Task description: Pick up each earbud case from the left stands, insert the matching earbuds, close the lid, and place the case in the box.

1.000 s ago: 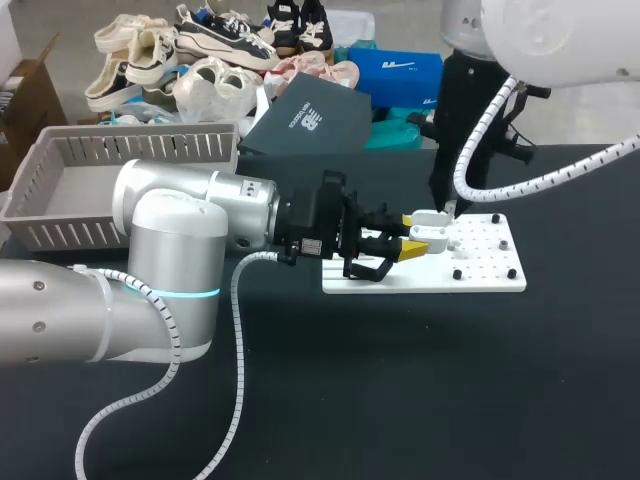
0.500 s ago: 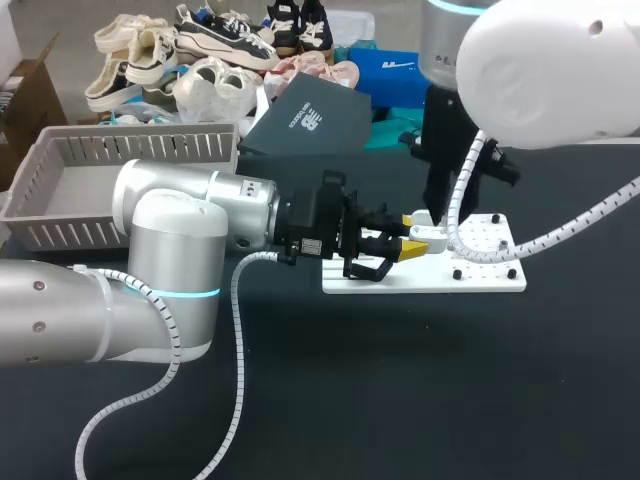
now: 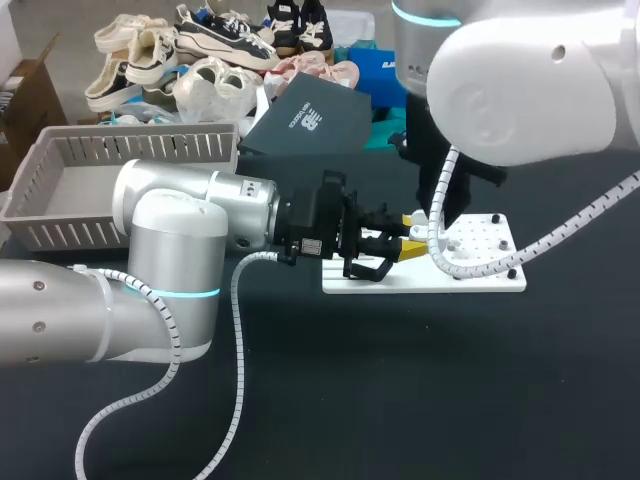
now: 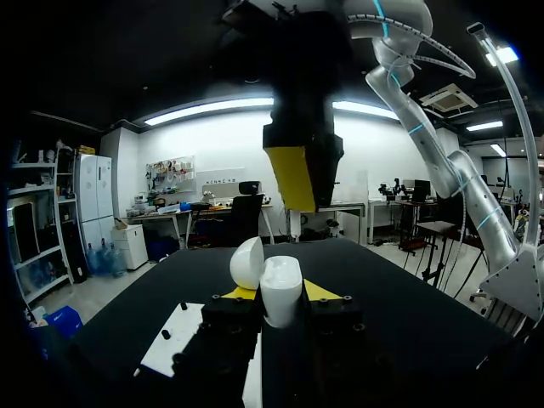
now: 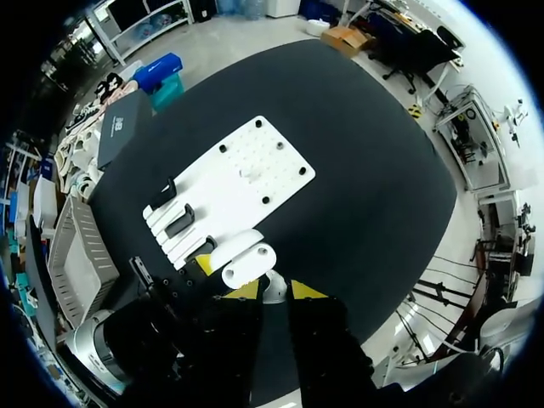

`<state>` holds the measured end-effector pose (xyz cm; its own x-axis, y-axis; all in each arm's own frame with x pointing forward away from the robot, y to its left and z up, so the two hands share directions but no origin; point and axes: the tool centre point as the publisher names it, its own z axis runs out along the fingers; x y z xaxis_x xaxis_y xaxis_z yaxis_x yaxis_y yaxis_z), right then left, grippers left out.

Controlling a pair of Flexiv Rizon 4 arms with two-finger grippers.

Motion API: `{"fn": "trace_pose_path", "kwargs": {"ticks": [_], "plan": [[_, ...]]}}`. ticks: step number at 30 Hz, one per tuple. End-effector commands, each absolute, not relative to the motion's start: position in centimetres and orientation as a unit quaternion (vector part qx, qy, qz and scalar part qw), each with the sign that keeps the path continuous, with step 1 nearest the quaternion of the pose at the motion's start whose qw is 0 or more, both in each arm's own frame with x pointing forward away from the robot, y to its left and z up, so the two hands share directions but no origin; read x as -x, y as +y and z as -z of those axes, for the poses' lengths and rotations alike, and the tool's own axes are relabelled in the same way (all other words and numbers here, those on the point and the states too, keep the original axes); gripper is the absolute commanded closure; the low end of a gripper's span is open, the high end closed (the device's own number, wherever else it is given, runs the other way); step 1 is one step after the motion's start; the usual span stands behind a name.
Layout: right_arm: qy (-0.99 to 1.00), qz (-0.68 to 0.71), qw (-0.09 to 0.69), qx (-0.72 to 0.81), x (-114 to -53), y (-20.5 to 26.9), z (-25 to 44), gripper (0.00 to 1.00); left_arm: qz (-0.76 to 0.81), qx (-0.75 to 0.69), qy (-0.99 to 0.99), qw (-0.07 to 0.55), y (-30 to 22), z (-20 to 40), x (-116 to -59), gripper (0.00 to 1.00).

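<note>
My left gripper [image 4: 280,294] is shut on an open white earbud case [image 4: 281,280], whose lid [image 4: 247,262] stands up behind it. Right above the case hangs my right gripper [image 4: 299,197], yellow tips pointing down. In the right wrist view that gripper [image 5: 274,291] is shut on a small white earbud [image 5: 272,286], with the open case [image 5: 248,263] just beneath. In the head view my left gripper [image 3: 408,236] sits over the left end of the white stand board [image 3: 485,272]. My right arm [image 3: 520,90] and its cable hide most of the case there.
Black stands [image 5: 178,219] line the board's left end, and small black pegs dot its right end. A grey slatted basket [image 3: 60,190] stands at the table's left. A dark flat box [image 3: 310,120] lies behind the board.
My right arm has swung left across the head view, and its body and cable now cover the case. The left arm has not moved.
</note>
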<state>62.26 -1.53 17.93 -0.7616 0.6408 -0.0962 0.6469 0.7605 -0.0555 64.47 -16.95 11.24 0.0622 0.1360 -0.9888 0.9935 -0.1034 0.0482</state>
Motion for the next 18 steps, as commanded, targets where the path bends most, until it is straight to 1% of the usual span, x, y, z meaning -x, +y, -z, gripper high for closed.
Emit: {"fn": "trace_pose_path", "kwargs": {"ticks": [1,18], "plan": [[0.936,0.047,0.034,-0.346,-62.69,-1.37,-17.54,1.00,0.475,-0.571,0.493,0.453,-16.97,-11.16,-64.53,1.00],[0.932,0.050,0.028,-0.357,-63.48,-1.47,-16.58,1.00,0.475,-0.571,0.493,0.453,-16.97,-11.16,-64.53,1.00]]}}
